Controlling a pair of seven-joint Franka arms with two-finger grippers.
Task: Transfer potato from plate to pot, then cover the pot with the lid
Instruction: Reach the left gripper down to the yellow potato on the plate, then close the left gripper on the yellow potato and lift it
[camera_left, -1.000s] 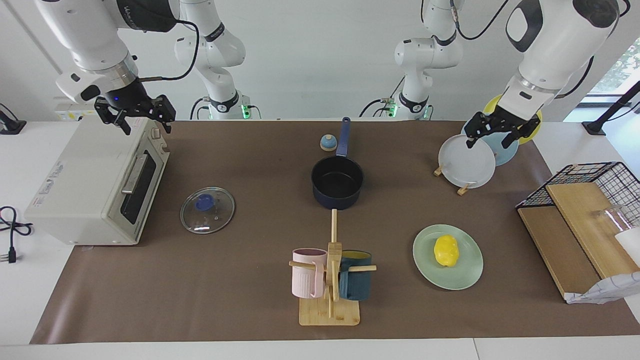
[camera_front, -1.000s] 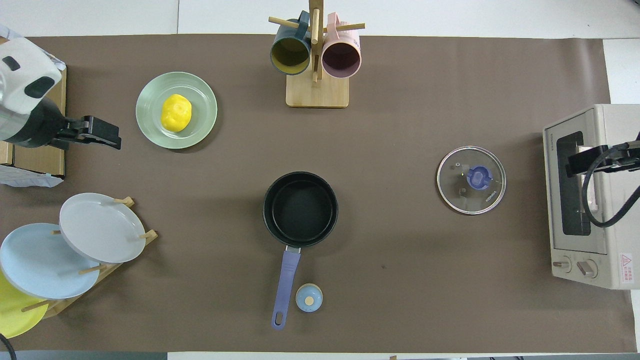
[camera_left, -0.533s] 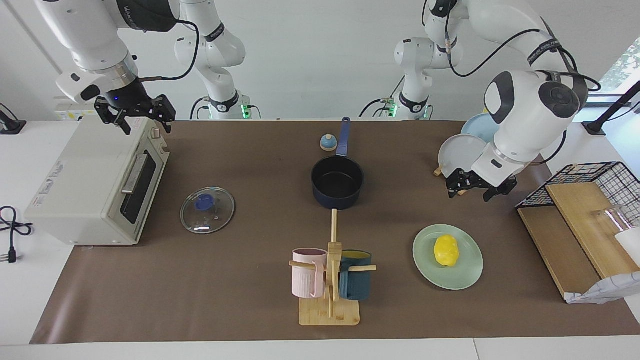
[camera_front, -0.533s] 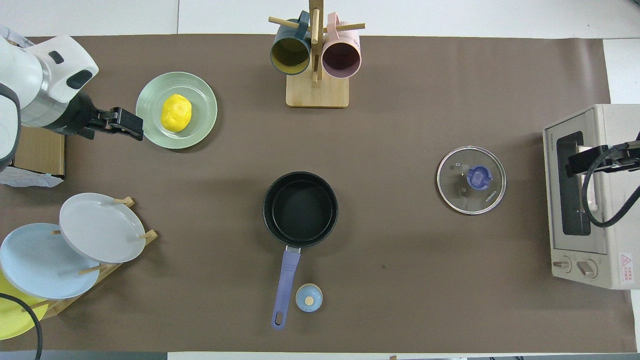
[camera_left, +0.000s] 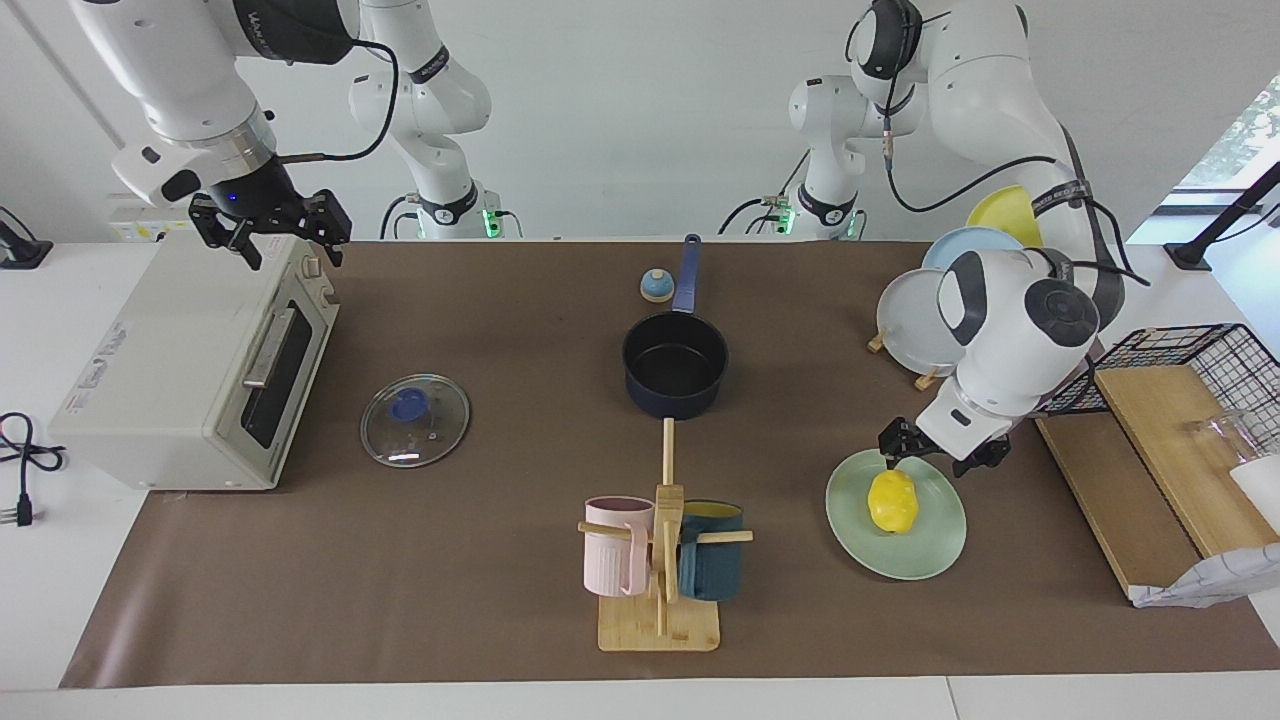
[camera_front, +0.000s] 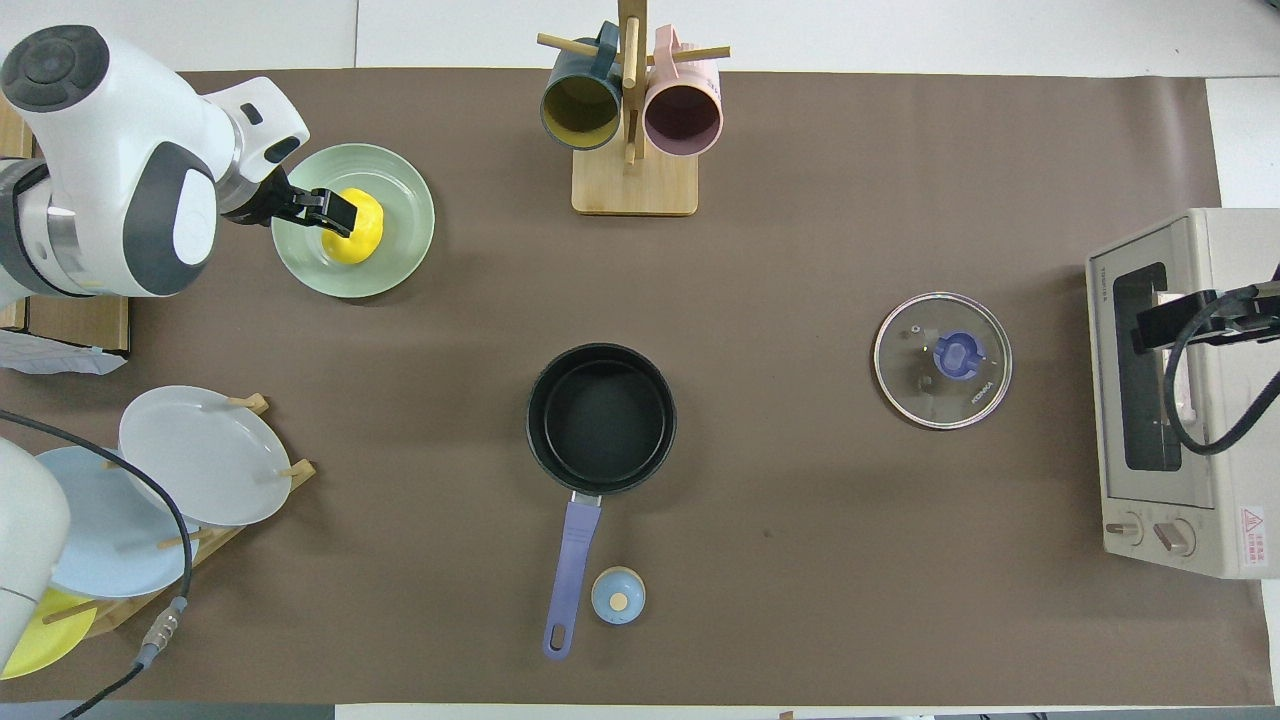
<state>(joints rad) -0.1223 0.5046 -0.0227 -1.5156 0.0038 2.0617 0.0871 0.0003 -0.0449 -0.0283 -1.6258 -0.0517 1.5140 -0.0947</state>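
Note:
The yellow potato (camera_left: 893, 500) lies on the mint-green plate (camera_left: 925, 555) toward the left arm's end of the table; both show in the overhead view, potato (camera_front: 357, 230) and plate (camera_front: 395, 255). My left gripper (camera_left: 935, 458) is open and empty, low over the plate just above the potato, also in the overhead view (camera_front: 335, 212). The navy pot (camera_left: 675, 365) stands empty at mid-table, handle toward the robots. The glass lid (camera_left: 415, 420) lies flat toward the right arm's end. My right gripper (camera_left: 270, 235) waits open over the toaster oven.
A toaster oven (camera_left: 190, 370) stands beside the lid. A mug tree (camera_left: 660, 560) with two mugs stands farther from the robots than the pot. A small bell (camera_left: 656, 286) sits by the pot handle. A rack of upright plates (camera_left: 925, 325) and a wire basket (camera_left: 1185, 365) flank the left arm.
My left arm has swung down from higher up to just over the potato on the green plate. The right arm and all objects have not moved.

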